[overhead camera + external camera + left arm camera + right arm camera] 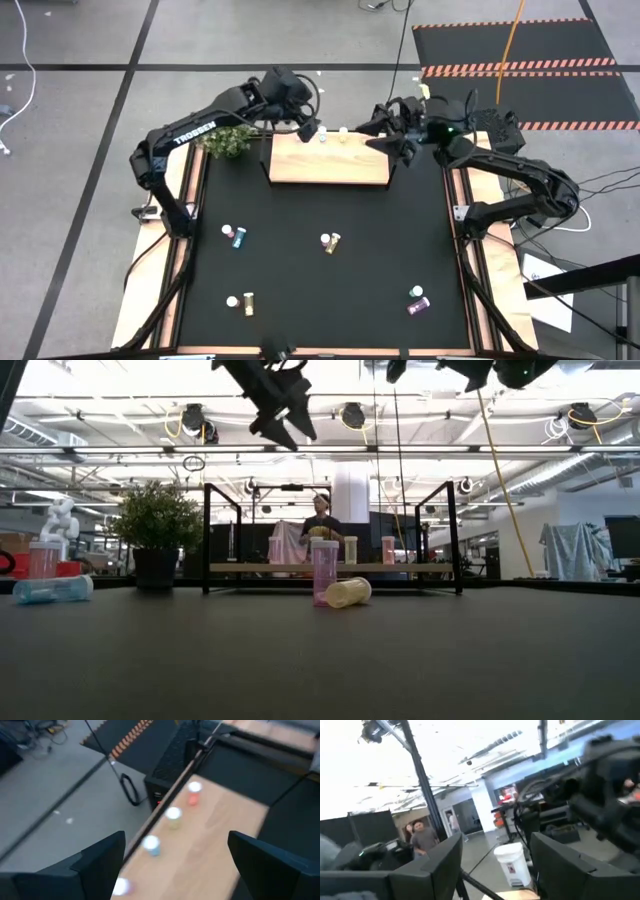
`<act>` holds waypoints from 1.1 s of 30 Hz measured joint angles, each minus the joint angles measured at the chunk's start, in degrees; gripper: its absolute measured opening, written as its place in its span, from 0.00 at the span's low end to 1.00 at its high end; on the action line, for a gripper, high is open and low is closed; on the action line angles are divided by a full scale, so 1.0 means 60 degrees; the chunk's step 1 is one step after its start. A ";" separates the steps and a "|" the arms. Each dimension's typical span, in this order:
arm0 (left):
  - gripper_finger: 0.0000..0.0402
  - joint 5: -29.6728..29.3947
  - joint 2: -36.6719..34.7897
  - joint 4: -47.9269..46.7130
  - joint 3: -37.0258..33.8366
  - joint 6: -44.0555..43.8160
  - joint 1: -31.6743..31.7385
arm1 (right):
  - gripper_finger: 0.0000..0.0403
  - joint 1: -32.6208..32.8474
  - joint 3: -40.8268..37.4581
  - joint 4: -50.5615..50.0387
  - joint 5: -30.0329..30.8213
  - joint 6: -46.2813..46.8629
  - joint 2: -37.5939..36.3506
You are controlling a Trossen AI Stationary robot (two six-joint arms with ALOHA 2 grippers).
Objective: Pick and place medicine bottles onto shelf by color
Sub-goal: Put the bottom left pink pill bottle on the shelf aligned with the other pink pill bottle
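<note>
Two grippers are mine, and both hang in the air over the far edge of the shelf (328,160). My left gripper (309,128) has its fingers spread wide with nothing between them; past them, in my left wrist view, four medicine bottles (173,817) stand in a row along the far edge of the board, though they are blurred and the nearest one is half cut off. My right gripper (398,143) hovers by the shelf's right far corner with its fingers apart and holding nothing; its wrist view looks out into the room, where a person (424,839) stands in the distance, and shows no bottle at all. From above I can pick out only two white caps on the board, the rest hidden under my arms. On the black table (300,260) I count six more bottles in three pairs: one pair at the left, one pair in the middle, where the low view shows a pink bottle (325,571) upright and a yellow one lying against it, and one pair at the near right. A seventh and eighth sit near the front left. A small potted plant (228,140) stands just beside the shelf's left end.
</note>
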 joint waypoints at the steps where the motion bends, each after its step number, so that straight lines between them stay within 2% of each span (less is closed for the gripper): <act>1: 0.88 0.0017 0.0002 0.0033 0.0000 -0.0206 -0.0099 | 0.55 0.0178 0.0000 -0.0171 0.0147 0.0017 0.0013; 5: 0.88 0.0022 0.0066 -0.0258 0.0000 -0.0949 -0.0745 | 0.48 0.1086 -0.0004 -0.1177 0.0860 -0.0297 -0.0076; 8: 0.88 -0.0050 -0.0138 -0.0494 -0.0014 -0.1121 -0.1272 | 0.43 0.1724 -0.0004 -0.2751 0.2004 -0.0779 -0.0220; 12: 0.88 -0.1450 -0.0366 -0.0572 0.0007 -0.1483 -0.1807 | 0.41 0.2559 -0.0011 -0.5201 0.3694 -0.1960 -0.0284; 14: 0.88 -0.1687 -0.0408 -0.0750 -0.0008 -0.1939 -0.2054 | 0.41 0.3024 -0.0011 -0.6010 0.4639 -0.2490 -0.0288; 17: 0.88 -0.1870 -0.0676 -0.1074 0.0004 -0.2149 -0.2654 | 0.41 0.3620 -0.0011 -0.6539 0.5885 -0.2217 -0.0289; 19: 0.87 -0.2485 -0.1036 -0.1542 0.0002 -0.1883 -0.3028 | 0.41 0.3935 -0.0010 -0.6530 0.5979 -0.1691 -0.0293; 21: 0.83 -0.3484 -0.1249 -0.1838 0.0000 -0.1454 -0.3339 | 0.41 0.4285 0.0072 -0.6619 0.5982 -0.1427 -0.0309; 23: 0.78 -0.4063 -0.1565 -0.2246 -0.0008 -0.1255 -0.3410 | 0.41 0.4641 0.0218 -0.6684 0.6222 -0.1321 -0.0306; 26: 0.70 -0.4152 -0.2083 -0.2449 0.0004 -0.1297 -0.3413 | 0.41 0.5127 0.0578 -0.7066 0.7268 -0.1360 -0.0243; 29: 0.62 -0.4158 -0.2622 -0.2750 -0.0315 -0.1606 -0.3517 | 0.41 0.5662 0.0867 -0.7744 0.8730 -0.1217 -0.0077; 33: 0.53 -0.4073 -0.3815 -0.2713 -0.1978 -0.2587 -0.4403 | 0.41 0.6498 0.0878 -0.7914 1.0392 -0.0592 0.0231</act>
